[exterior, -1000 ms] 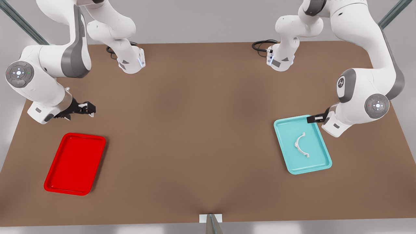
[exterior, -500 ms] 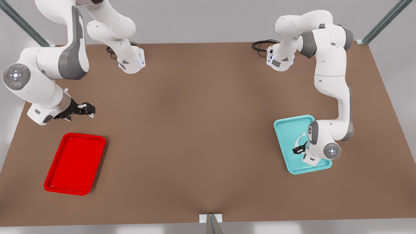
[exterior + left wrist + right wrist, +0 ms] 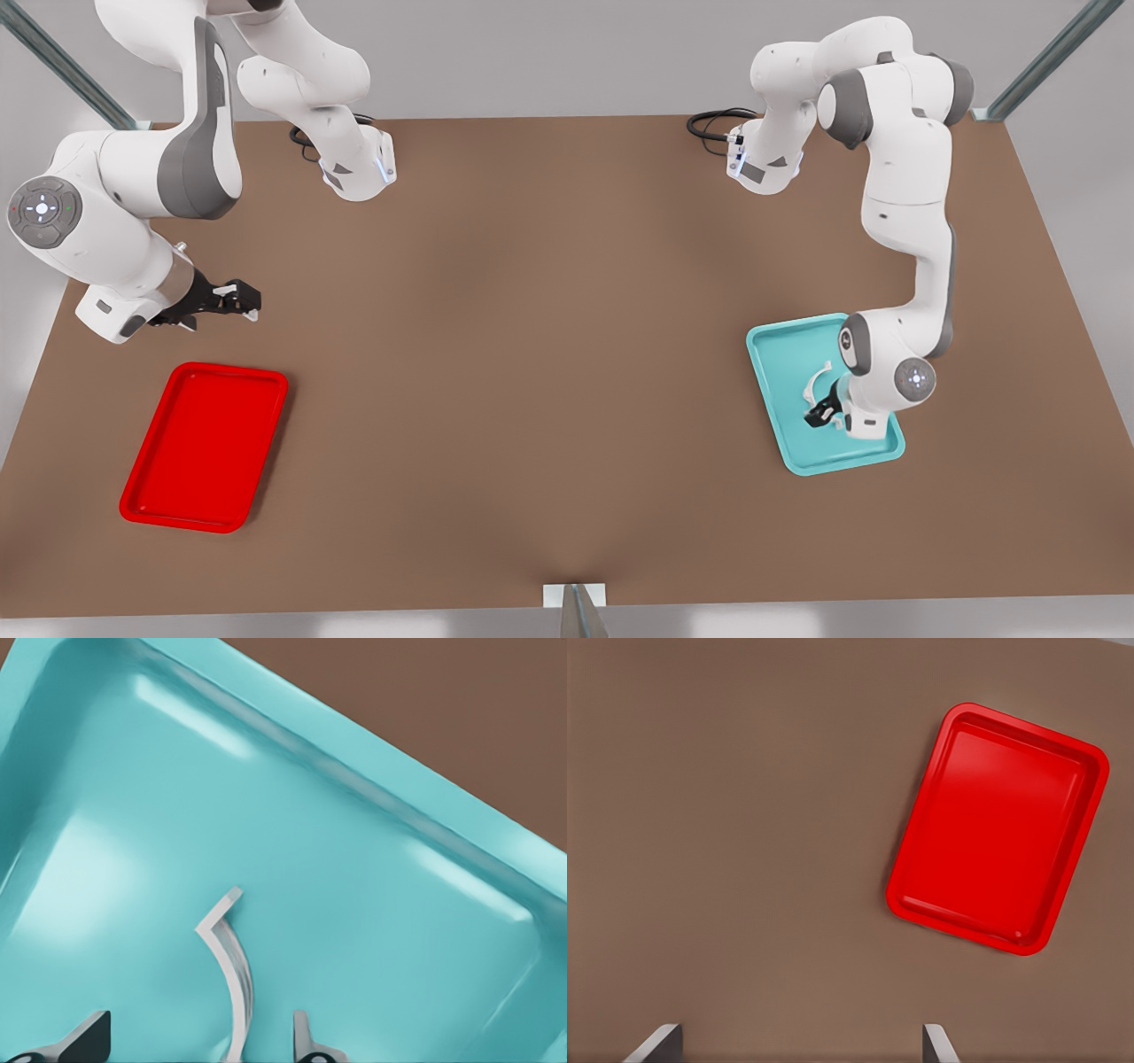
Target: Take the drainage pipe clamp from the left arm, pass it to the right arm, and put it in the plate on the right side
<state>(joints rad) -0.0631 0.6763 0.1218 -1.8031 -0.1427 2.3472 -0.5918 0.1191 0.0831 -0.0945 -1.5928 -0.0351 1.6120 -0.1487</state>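
The drainage pipe clamp point(image 3: 814, 383), a thin white arc, lies in a teal tray point(image 3: 769, 344) on the front view's right. My left gripper point(image 3: 824, 413) is lowered into that tray, open. In the left wrist view the drainage pipe clamp point(image 3: 232, 970) sits between the two fingertips of the left gripper point(image 3: 195, 1041), nearer one of them, and is not gripped. My right gripper point(image 3: 236, 299) waits open above the table on the front view's left, just behind the red plate point(image 3: 205, 443). From the right wrist, the plate point(image 3: 1001, 824) lies flat, holding nothing, beyond the open right gripper point(image 3: 797, 1043).
Both arm bases point(image 3: 359, 168) point(image 3: 764, 164) stand at the table's far edge with black cables beside them. Brown tabletop point(image 3: 532, 354) stretches between the two trays. A metal post point(image 3: 578, 611) stands at the front edge.
The left arm swung from the teal tray's far edge down into the tray and now straddles the clamp. The right arm barely shifted.
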